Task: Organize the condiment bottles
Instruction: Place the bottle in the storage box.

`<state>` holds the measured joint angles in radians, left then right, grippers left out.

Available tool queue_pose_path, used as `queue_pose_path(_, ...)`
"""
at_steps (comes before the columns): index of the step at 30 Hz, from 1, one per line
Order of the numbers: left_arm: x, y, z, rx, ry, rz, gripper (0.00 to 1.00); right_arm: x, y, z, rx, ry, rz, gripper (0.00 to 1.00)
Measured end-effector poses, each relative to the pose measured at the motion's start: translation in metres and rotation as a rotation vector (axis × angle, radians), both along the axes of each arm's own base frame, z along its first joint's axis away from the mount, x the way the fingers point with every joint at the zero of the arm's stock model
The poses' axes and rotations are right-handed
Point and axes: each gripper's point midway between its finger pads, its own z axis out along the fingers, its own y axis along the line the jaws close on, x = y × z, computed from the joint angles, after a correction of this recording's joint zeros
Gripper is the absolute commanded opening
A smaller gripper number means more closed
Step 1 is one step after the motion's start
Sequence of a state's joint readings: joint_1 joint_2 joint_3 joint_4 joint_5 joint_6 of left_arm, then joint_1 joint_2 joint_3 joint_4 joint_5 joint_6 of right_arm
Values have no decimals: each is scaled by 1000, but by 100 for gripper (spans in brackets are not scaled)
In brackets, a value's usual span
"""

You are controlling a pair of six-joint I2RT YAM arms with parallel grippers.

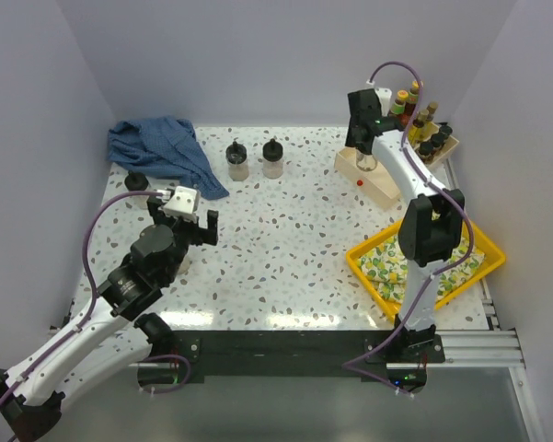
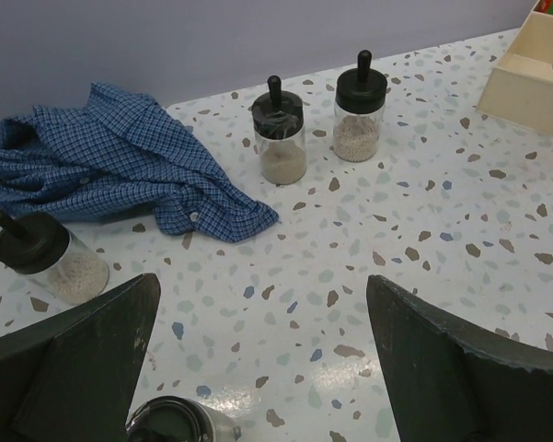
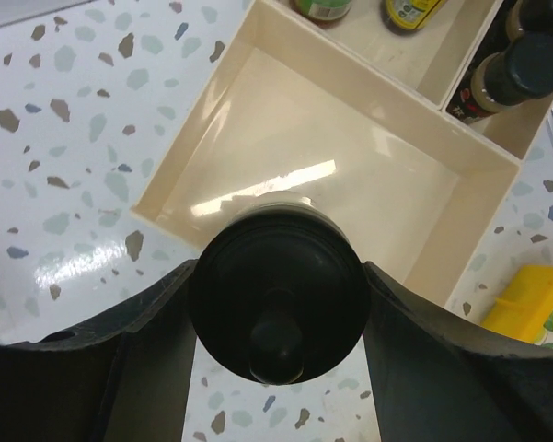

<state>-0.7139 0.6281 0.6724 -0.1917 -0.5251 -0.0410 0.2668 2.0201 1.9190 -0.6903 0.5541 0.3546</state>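
Note:
My right gripper (image 3: 278, 276) is shut on a squat clear jar with a black knobbed lid (image 3: 278, 304). It holds the jar just above the near wall of the large compartment of the beige divided tray (image 3: 386, 175); from above, jar (image 1: 367, 164) and gripper (image 1: 364, 147) are at the tray (image 1: 379, 184). Slim sauce bottles (image 1: 409, 103) and dark shakers (image 1: 434, 140) stand in the tray's far compartments. My left gripper (image 2: 262, 304) is open over bare table. Two black-lidded jars (image 2: 279, 138) (image 2: 360, 115) stand ahead of it, one (image 2: 46, 258) at its left, and another (image 2: 175, 419) close under its left finger.
A crumpled blue checked cloth (image 1: 161, 147) lies at the back left, beside the left jar (image 1: 136, 181). A yellow tray with a lemon-print lining (image 1: 469, 262) sits at the right, near the right arm's base. Walls close in the table on three sides.

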Motion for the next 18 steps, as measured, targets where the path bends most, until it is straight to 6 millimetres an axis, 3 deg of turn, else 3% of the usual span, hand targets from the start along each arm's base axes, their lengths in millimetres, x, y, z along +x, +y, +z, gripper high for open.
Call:
queue_pose_path(9,-1,-4,-1,-2,3,-20,100,39,-33,6,47,-133,-65,8)
queue_pose_path(12,-1,-4,-1,0,5,-24,100,51,-34,-10,56,-137,-66,11)
queue_pose_path(18,0,-6,-3,5,13,-28,100,67,-33,-66,58,-62,-63,19)
